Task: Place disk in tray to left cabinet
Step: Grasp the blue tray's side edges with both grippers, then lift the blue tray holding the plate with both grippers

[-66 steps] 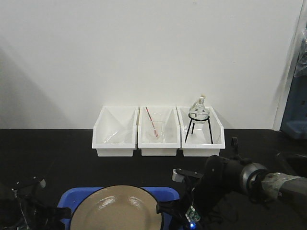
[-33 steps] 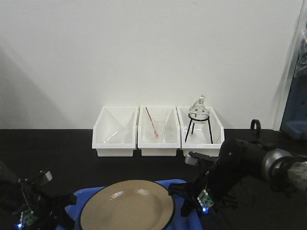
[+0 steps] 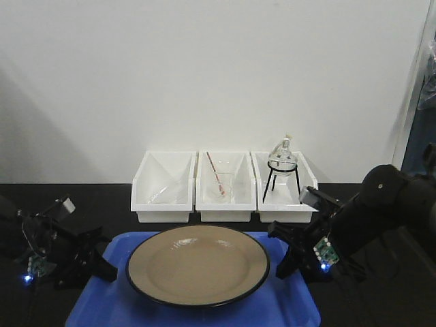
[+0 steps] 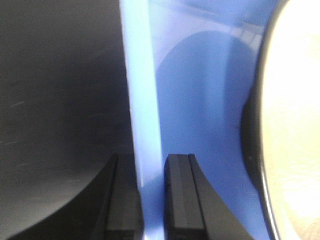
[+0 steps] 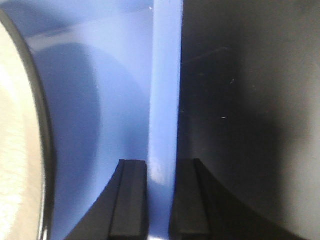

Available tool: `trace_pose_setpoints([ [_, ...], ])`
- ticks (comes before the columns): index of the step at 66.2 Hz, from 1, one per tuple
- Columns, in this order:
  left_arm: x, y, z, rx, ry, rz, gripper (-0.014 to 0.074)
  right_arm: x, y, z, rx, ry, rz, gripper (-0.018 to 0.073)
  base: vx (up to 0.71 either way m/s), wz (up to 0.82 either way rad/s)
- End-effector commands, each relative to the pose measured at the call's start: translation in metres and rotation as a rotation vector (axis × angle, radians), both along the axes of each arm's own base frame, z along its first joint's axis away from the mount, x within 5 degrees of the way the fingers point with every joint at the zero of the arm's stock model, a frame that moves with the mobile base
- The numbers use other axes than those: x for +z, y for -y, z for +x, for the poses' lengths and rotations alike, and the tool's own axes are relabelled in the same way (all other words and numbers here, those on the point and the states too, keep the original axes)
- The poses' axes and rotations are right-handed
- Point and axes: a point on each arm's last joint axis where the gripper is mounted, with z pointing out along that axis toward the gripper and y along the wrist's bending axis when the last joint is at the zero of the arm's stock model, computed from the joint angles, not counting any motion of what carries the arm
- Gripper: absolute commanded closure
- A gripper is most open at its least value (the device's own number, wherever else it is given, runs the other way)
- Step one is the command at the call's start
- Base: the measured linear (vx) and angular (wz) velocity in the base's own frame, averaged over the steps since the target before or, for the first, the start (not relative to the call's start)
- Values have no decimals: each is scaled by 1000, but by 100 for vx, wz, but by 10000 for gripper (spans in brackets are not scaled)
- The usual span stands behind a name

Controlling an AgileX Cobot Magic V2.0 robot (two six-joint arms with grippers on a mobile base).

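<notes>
Now the tray (image 3: 294,308) sits higher than a second ago, plate (image 3: 197,264) flat inside it; your left claw (image 4: 150,200) and right claw (image 5: 159,200) each pinch a side rim. Lift underway; cabinet not in view

The front view looks from the near side of the tray (image 3: 102,300), slightly down across it toward the white wall (image 3: 204,68), far enough back to take in the tray's full width. The left wrist view sits tight against the tray's left rim, sighting along the left gripper (image 4: 149,172); the right wrist view mirrors it along the right gripper (image 5: 159,172) at the right rim (both blurred by closeness). All three share the tray and the edge of the disk (image 3: 197,264)
</notes>
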Motion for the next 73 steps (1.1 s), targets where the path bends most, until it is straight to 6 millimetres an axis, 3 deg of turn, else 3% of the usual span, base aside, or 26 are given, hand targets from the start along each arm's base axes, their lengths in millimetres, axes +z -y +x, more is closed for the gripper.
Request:
trace_pose_setpoints([
  [1, 58, 16, -10, 6, 87, -158, 597, 54, -6, -10, -24, 122, 141, 567, 0, 0],
  [15, 91, 18, -15, 17, 107, -203, 597, 83, -5, -23, -37, 181, 192, 564, 0, 0],
  [41, 135, 23, -19, -9, 117, -283, 597, 144, -8, -25, -25, 253, 250, 564, 0, 0],
  [55, 154, 23, -21, -8, 139, -297, 597, 151, -8, -27, -16, 247, 247, 564, 0, 0],
  [73, 156, 24, -23, -30, 137, -293, 597, 151, -8, -27, -16, 248, 248, 564, 0, 0],
])
